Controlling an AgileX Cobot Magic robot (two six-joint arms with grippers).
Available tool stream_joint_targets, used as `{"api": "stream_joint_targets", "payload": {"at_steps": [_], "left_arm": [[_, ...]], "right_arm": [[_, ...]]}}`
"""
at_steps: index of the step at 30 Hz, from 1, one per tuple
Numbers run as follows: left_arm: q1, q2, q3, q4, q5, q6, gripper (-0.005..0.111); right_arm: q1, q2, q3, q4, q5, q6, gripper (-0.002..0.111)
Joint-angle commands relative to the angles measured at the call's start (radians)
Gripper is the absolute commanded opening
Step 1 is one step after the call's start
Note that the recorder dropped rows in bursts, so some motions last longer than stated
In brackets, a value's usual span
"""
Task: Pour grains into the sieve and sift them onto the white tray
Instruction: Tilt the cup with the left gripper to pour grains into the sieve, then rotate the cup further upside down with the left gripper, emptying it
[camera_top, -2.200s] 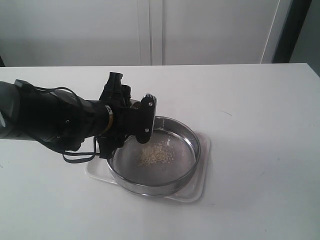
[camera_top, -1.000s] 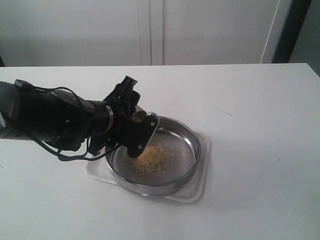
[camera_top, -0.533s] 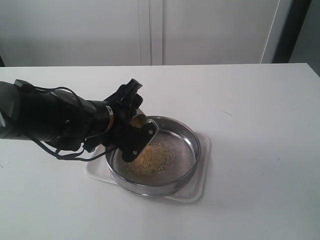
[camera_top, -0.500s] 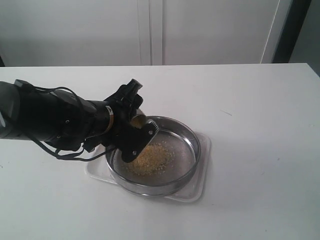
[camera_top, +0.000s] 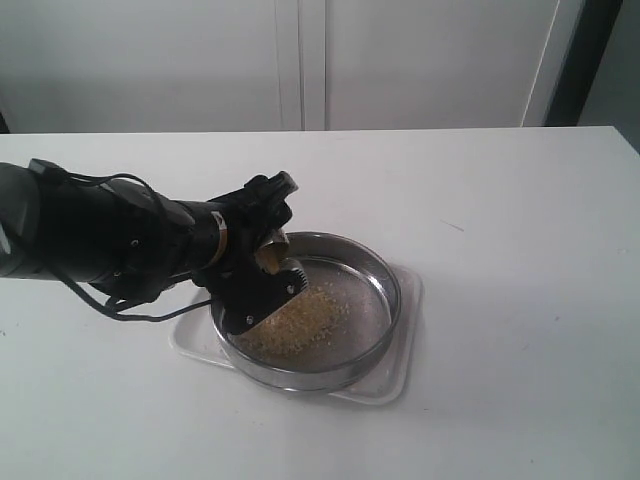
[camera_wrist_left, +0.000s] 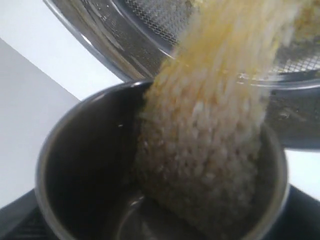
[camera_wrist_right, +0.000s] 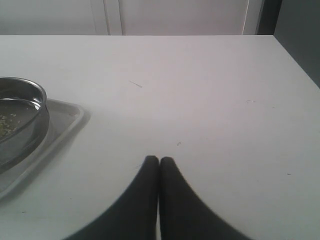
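Note:
A small steel cup (camera_top: 274, 248) is tipped steeply over the far-left rim of the sieve (camera_top: 378, 272), with my left gripper (camera_top: 262, 268) shut on it. Yellow and pale grains (camera_top: 298, 318) stream out of the cup and pile on the mesh. The left wrist view looks into the cup (camera_wrist_left: 85, 150): grains (camera_wrist_left: 210, 145) slide over its lip toward the sieve (camera_wrist_left: 130, 45). The sieve sits on the white tray (camera_top: 405, 362). My right gripper (camera_wrist_right: 159, 161) hovers shut and empty over bare table, to the right of the sieve (camera_wrist_right: 36, 107) and tray (camera_wrist_right: 62, 125).
The left arm's black body (camera_top: 90, 235) stretches in from the left edge over the white table (camera_top: 520, 230). White cabinet doors (camera_top: 300, 60) stand behind the table's far edge.
The left gripper has rolled the cup further over, and more grains have poured out. The heap in the sieve has grown and spread. The right gripper has not moved.

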Motion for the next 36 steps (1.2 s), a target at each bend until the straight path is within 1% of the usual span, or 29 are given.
{"api": "stream_joint_targets", "payload": {"at_steps": [1, 11, 17, 25, 30, 36], "left_arm": [[-0.006, -0.008, -0.009, 0.013, 0.011, 0.117, 0.0], [-0.006, -0.008, -0.009, 0.013, 0.043, 0.315, 0.0], [-0.017, -0.009, -0.009, 0.013, 0.044, 0.373, 0.0], [-0.028, -0.009, -0.04, 0.013, 0.084, 0.374, 0.0], [-0.058, -0.009, -0.071, 0.013, 0.15, 0.374, 0.0], [-0.108, -0.009, -0.084, 0.013, 0.175, 0.374, 0.0]], "right_arm": [[0.001, -0.005, 0.006, 0.002, -0.013, -0.004, 0.0], [0.001, -0.005, 0.006, 0.002, -0.013, -0.004, 0.0], [0.001, -0.005, 0.006, 0.002, -0.013, -0.004, 0.0], [0.001, -0.005, 0.006, 0.002, -0.013, -0.004, 0.0], [0.001, -0.005, 0.006, 0.002, -0.013, -0.004, 0.0], [0.001, -0.005, 0.006, 0.002, -0.013, -0.004, 0.0]]}}
